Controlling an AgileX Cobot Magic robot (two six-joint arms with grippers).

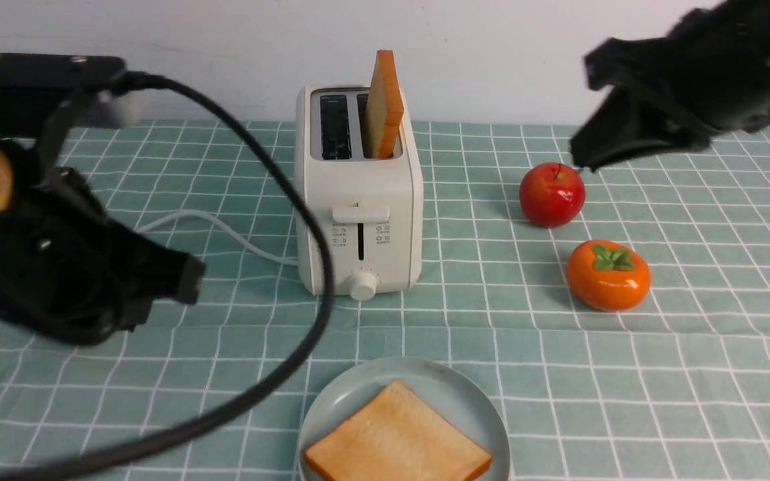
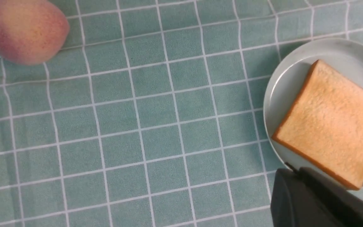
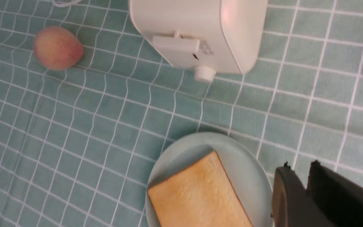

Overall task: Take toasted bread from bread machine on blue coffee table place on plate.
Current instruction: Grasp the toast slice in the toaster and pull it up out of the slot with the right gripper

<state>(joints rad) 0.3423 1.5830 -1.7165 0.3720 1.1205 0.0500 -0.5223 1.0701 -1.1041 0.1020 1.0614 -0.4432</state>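
The cream-white bread machine [image 1: 358, 194] stands at the middle of the blue coffee table [image 1: 692, 374]. One slice of toasted bread [image 1: 385, 107] stands upright in its right slot; the left slot looks empty. A second slice [image 1: 395, 444] lies flat on the pale plate [image 1: 351, 394] at the front edge. My left gripper [image 1: 188, 277] is shut and empty, raised at the left, beside the plate [image 2: 282, 78] in its wrist view. My right gripper [image 1: 582, 160] is part open and empty, raised at the right above a red apple. The right wrist view shows the bread machine [image 3: 200, 25], plate [image 3: 247, 170] and lying slice [image 3: 200, 195].
A red apple [image 1: 552, 194] and an orange persimmon [image 1: 609, 274] lie right of the bread machine. A peach [image 3: 58, 47] lies to its left, also in the left wrist view [image 2: 27, 30]. The white cord [image 1: 224, 230] runs left. My left arm's black cable [image 1: 305, 267] hangs across the front.
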